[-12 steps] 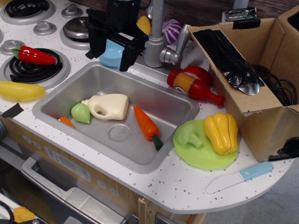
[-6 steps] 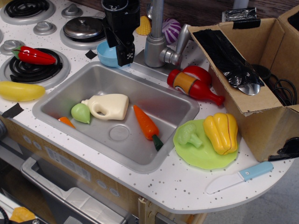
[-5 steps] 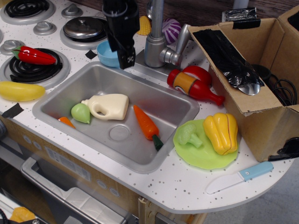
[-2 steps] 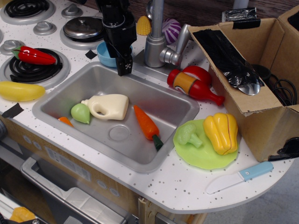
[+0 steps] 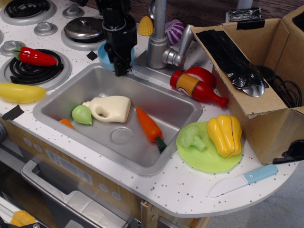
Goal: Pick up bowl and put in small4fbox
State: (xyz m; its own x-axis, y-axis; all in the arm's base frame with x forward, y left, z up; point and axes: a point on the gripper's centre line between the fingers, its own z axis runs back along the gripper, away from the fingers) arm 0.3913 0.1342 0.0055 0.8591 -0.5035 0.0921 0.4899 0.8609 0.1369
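Observation:
The light-blue bowl (image 5: 102, 56) stands on the counter behind the sink's far rim, left of the faucet. Only its left part and a narrow strip of its right rim show. My black gripper (image 5: 117, 68) hangs straight over it, turned edge-on, with its fingers (image 5: 117, 61) reaching down over the bowl's near right rim to the sink edge. One finger hides the other, so the jaw gap does not show. The small4fbox (image 5: 263, 116), a large brown cardboard box with black tape, stands at the right edge of the counter with its flaps open.
The faucet (image 5: 158, 33) stands just right of the gripper. The sink (image 5: 189, 119) holds a cream jug, a carrot and a green fruit. A red bottle (image 5: 197, 88) lies between sink and box. A green plate (image 5: 204, 159) carries toy vegetables. A pot lid (image 5: 83, 27) is at the back left.
The gripper turned from wide open and broadside to edge-on, came down over the bowl and shifted slightly left. The bowl has stayed on the counter.

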